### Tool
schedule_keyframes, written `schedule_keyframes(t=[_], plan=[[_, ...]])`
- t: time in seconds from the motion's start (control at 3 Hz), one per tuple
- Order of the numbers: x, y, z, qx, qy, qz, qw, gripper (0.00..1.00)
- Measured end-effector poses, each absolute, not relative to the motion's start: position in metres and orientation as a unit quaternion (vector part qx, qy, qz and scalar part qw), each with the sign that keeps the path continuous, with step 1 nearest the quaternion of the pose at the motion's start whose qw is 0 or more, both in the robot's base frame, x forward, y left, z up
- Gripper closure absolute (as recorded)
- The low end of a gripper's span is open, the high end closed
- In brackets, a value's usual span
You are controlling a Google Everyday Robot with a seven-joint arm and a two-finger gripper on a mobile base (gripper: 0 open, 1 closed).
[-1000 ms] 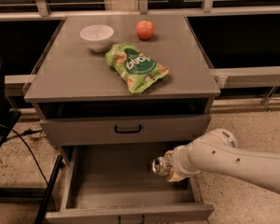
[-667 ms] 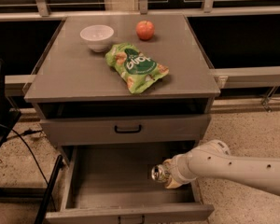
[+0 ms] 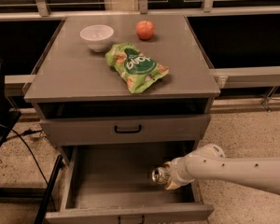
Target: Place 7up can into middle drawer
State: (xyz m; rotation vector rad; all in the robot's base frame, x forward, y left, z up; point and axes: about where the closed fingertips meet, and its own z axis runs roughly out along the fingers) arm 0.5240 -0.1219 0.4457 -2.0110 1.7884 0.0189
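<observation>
Open drawer (image 3: 115, 185), lower centre of the frame: one grey tray, pulled out toward the viewer, with its front panel along the bottom edge. One arm (image 3: 233, 168) enters from the lower right and reaches left over the drawer's right side. One gripper (image 3: 167, 177) at its tip sits inside the drawer's outline, near the right wall, its fingers clamped on the single can (image 3: 157, 174). The can lies on its side in the grasp, shiny top facing left; whether it touches the floor cannot be told. Above the tray, one closed drawer front (image 3: 84, 130) carries one black handle (image 3: 127, 129). On the cabinet top (image 3: 70, 73) stand three things: one green bag (image 3: 135, 66) at centre, then one white bowl (image 3: 97, 35) farther back on the left, and one red apple (image 3: 145, 30) just to the bowl's right.
</observation>
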Motion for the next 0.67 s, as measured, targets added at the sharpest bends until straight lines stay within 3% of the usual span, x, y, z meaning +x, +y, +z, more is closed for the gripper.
schedule_keyframes(t=[0.67], plan=[[0.535,-0.107,0.408,-0.737,0.638,0.016,0.224,1.00]])
